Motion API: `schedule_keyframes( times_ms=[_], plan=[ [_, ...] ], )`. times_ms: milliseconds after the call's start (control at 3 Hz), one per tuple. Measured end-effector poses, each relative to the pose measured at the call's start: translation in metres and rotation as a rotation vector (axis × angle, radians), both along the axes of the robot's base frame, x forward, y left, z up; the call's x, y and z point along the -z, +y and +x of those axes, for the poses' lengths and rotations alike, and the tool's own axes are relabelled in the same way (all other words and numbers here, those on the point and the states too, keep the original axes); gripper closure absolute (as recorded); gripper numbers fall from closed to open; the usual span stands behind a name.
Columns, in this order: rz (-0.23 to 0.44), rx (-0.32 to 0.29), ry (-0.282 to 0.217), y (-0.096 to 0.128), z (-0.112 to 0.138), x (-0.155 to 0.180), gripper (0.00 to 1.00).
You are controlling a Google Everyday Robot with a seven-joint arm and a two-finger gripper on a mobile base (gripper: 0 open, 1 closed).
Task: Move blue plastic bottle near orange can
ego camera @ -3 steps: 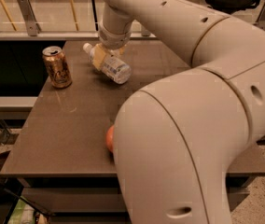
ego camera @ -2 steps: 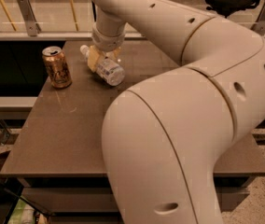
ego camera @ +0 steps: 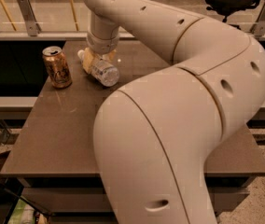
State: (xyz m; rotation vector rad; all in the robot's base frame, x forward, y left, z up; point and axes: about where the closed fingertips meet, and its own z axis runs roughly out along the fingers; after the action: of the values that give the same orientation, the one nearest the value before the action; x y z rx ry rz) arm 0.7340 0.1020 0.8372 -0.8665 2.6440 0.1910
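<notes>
Two task things sit at the far left of the table (ego camera: 60, 129). We see the orange can (ego camera: 57, 67) upright near the left edge, its swirly lettering unreadable. Just right of it, not touching, lies the blue plastic bottle (ego camera: 106, 73), cap pointing far-left, with the gripper (ego camera: 99, 62) opening around it. Bare tabletop opens toward the near-left edge. The arm (ego camera: 193, 83) blocks the right side, and a railing (ego camera: 27, 15) runs beyond.

One camera, set high at the near side, looks down and away across the table (ego camera: 53, 139) toward the far railing (ego camera: 11, 35). The arm (ego camera: 207, 78) crowds its right, with the tool (ego camera: 97, 63) far-left, releasing the blue plastic bottle (ego camera: 105, 73).
</notes>
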Motion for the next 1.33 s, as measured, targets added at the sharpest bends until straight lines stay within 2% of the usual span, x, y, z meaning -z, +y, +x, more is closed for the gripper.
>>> schedule_keyframes(
  times_ms=[1000, 1333],
  plan=[
    [-0.002, -0.001, 0.004, 0.0008, -0.0003, 0.0014, 0.13],
    [-0.004, -0.002, 0.008, 0.0016, -0.0005, 0.0039, 0.00]
  ],
)
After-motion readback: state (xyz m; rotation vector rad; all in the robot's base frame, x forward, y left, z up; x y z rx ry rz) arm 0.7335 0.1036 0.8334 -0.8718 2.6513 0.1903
